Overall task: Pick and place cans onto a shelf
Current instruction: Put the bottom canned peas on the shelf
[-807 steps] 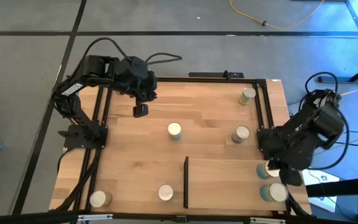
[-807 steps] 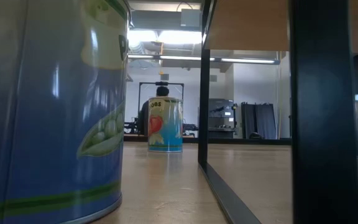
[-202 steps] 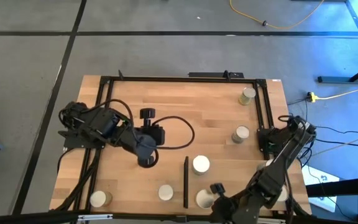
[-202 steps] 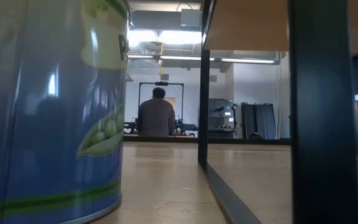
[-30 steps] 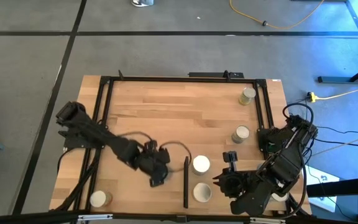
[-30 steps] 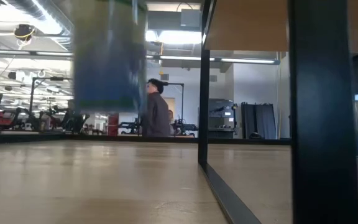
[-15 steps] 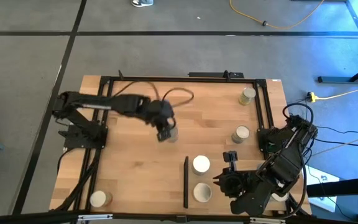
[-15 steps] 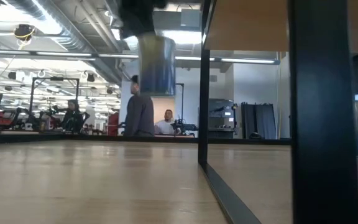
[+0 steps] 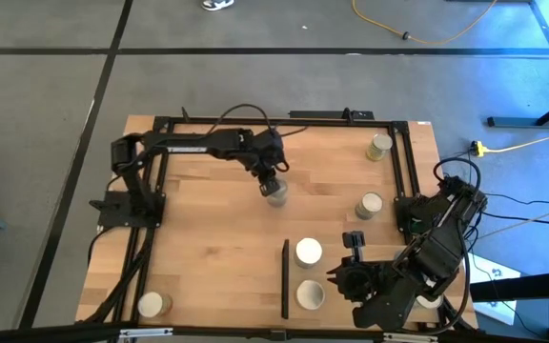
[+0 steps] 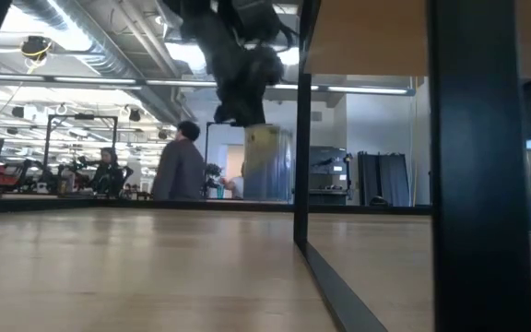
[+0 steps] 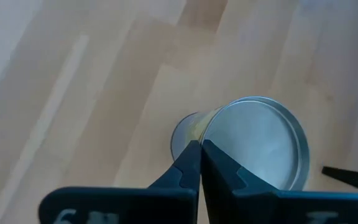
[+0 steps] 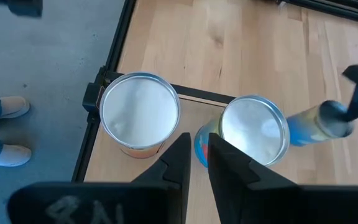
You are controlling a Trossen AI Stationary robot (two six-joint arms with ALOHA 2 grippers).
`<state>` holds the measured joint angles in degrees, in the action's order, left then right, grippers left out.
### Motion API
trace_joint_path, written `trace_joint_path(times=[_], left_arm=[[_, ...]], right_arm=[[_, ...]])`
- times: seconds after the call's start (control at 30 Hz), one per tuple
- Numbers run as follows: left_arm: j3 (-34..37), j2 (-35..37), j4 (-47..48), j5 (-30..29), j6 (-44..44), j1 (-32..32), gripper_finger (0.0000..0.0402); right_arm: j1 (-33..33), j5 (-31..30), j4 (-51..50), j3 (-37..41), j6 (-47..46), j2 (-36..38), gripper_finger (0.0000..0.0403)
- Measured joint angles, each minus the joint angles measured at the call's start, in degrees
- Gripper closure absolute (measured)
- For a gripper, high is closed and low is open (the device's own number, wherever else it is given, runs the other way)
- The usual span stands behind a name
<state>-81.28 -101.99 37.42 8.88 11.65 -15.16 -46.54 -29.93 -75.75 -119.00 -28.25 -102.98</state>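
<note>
My left gripper (image 9: 273,181), fingers together, reaches mid-table at a can (image 9: 276,191). My right gripper (image 9: 343,273), fingers narrowly apart, hovers over the shelf (image 9: 351,286). I count seven cans.

On the table (image 9: 208,248), the shelf (image 9: 351,276) lies at the near right corner, its bar (image 9: 285,278) along the edge facing the table's middle. Two cans stand on the shelf just right of the bar, one (image 9: 308,252) behind the other (image 9: 310,294). Two more cans (image 9: 369,206) (image 9: 379,146) stand toward the far right, one behind the other. A lone can (image 9: 150,305) stands at the near left corner. Another can (image 9: 275,191) is near the table's middle, toward the far side, under the left gripper (image 9: 271,181). The right gripper (image 9: 351,272) is over the shelf, just right of the two cans there.
</note>
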Motion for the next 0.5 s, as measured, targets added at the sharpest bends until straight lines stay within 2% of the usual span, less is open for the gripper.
trace_joint_path(times=[0.2,0.5], left_arm=[[0.0,-4.2,-1.1,1.6,-0.3,0.0,0.0401],[-0.1,-4.8,-3.2,0.6,-2.8,1.0,0.0396]], right_arm=[[0.0,0.0,0.0,0.0,-0.1,0.0,0.0346],[0.0,0.0,0.0,0.0,-1.3,0.0,0.0346]])
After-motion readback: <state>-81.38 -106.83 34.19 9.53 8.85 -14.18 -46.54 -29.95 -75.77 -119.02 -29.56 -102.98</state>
